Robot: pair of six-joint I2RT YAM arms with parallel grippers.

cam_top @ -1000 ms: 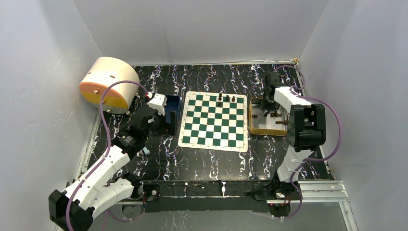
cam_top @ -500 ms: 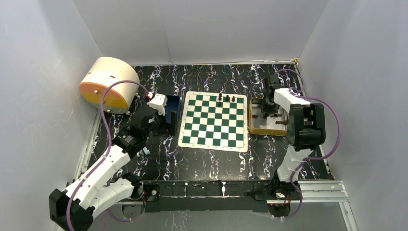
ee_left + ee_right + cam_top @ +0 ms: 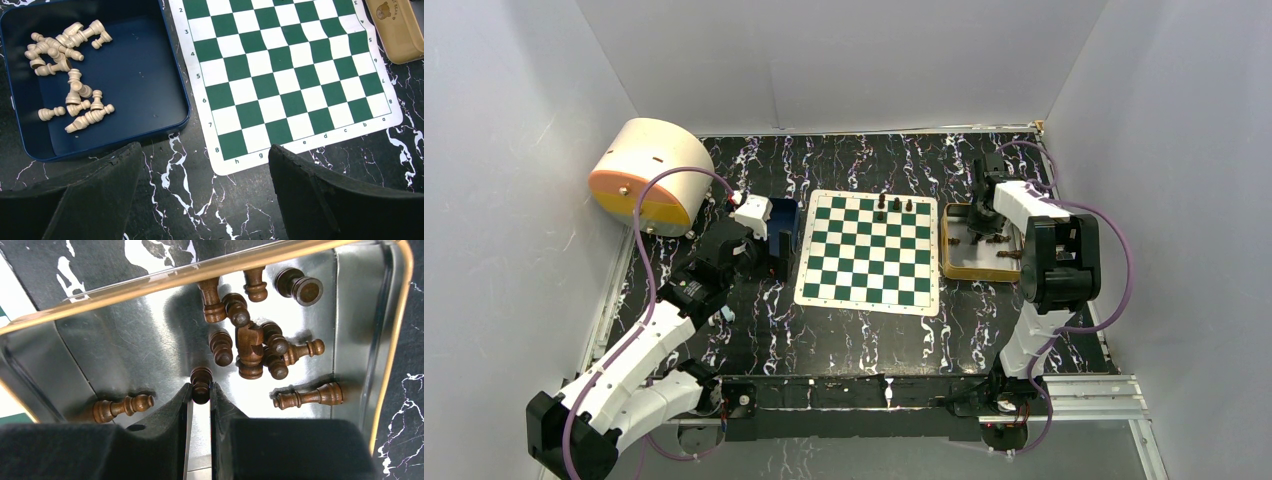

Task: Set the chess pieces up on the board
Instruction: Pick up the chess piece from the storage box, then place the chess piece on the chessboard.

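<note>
The green-and-white board (image 3: 867, 252) lies in the middle of the table, and its near corner shows in the left wrist view (image 3: 285, 75). Four dark chess pieces (image 3: 895, 206) stand on its far rows. Several more brown pieces (image 3: 255, 347) lie in the gold tin tray (image 3: 200, 272) to the right of the board (image 3: 980, 270). My right gripper (image 3: 201, 390) reaches down into that tray (image 3: 977, 232), shut on one small brown piece (image 3: 201, 380). My left gripper (image 3: 205, 155) hangs wide open over the black table by the board's corner, holding nothing.
A blue tray (image 3: 135, 80) (image 3: 782, 225) with several cream pieces (image 3: 70, 75) sits left of the board. A cream and orange cylinder (image 3: 649, 175) lies at the far left. White walls close in the marbled black table (image 3: 864, 335).
The right jaws have closed onto a brown piece in the gold tray. The left arm has not moved.
</note>
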